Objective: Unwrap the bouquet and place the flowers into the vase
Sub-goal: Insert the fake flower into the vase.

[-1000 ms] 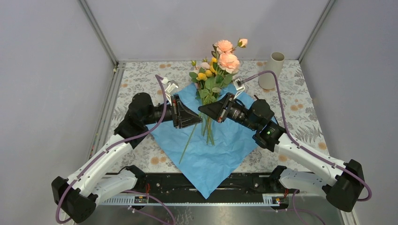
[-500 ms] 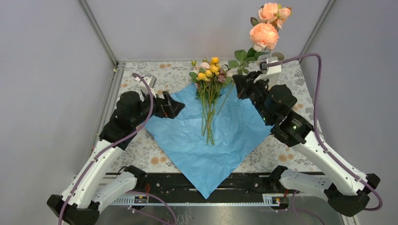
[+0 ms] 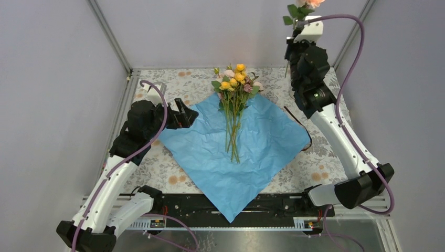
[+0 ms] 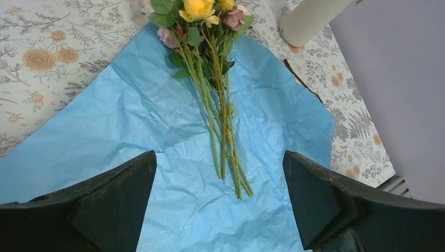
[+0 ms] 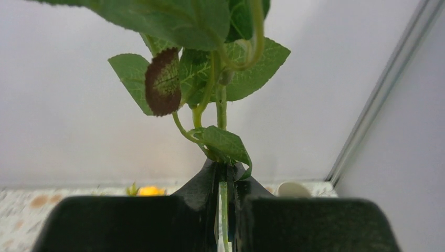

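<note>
The vase (image 4: 309,18) is running off the top edge of the left wrist view, only its base end showing. The right arm (image 3: 315,94) is covering it entirely in the top view. In the right wrist view only a blurred bit of its rim is peeking over the right gripper (image 5: 226,176). The held flower (image 3: 300,10) is losing its blooms to the top edge, and its stem is disappearing between the closed fingers. The flowers (image 4: 210,79) on the paper are being cropped at their heads. A thin dark strip (image 3: 309,137) is running along the blue paper (image 3: 236,152) at its right edge, too slim to identify.
</note>
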Motion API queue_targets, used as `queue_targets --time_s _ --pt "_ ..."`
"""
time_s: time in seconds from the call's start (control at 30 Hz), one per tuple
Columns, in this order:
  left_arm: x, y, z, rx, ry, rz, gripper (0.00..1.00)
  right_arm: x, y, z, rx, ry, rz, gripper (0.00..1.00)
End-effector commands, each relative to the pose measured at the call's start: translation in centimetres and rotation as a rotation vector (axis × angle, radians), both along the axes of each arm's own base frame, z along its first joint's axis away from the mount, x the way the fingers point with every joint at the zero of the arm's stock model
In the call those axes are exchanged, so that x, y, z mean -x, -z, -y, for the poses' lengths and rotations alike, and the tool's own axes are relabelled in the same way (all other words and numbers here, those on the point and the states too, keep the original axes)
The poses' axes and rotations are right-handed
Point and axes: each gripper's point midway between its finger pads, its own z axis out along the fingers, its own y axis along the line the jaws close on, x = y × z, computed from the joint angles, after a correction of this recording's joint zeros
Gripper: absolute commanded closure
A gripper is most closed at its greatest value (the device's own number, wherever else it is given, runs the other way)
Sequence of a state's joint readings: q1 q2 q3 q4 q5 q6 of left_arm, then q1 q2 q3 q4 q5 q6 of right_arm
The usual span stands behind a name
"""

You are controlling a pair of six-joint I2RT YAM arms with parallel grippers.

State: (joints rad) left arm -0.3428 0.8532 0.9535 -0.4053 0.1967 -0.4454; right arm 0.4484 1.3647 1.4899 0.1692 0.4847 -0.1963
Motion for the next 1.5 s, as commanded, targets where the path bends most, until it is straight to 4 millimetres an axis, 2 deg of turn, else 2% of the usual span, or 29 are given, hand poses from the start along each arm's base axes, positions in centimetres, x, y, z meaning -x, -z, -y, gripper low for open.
queue_targets --time_s 0.0,0.13,0.3,0.5,0.8,1.0,1.23,1.47 --pt "-0.7 -1.0 -0.9 -0.003 -0.055 0.038 0.02 0.0 -7.8 3.9 -0.026 0.098 0.225 1.00" --pt "-0.8 -0.8 -1.0 -0.006 -0.059 0.034 0.02 -1.6 -8.8 6.6 -0.039 0.162 0.248 1.00" --pt "-1.1 -0.5 -1.1 -0.013 -0.063 0.027 0.02 -3.5 -9.0 8.8 -0.062 0.189 0.253 1.00" --pt "-1.5 0.5 -0.5 -0.001 -0.035 -0.016 0.02 -5.6 -8.1 11.6 -0.100 0.225 0.244 1.00" --pt "-2.1 1.5 0.1 0.015 -0.011 -0.054 0.02 -8.2 -5.8 13.5 -0.097 0.248 0.188 1.00" --pt "-2.4 2.0 0.0 0.016 -0.015 -0.068 0.03 -9.4 -3.0 14.4 -0.101 0.267 0.148 1.00" --pt "-2.9 2.8 0.0 0.016 -0.019 -0.096 0.03 -11.4 1.9 15.9 -0.135 0.275 0.067 1.00" --pt "-3.1 3.3 0.1 0.022 -0.013 -0.116 0.03 -12.5 6.9 15.4 -0.171 0.249 -0.016 1.00"
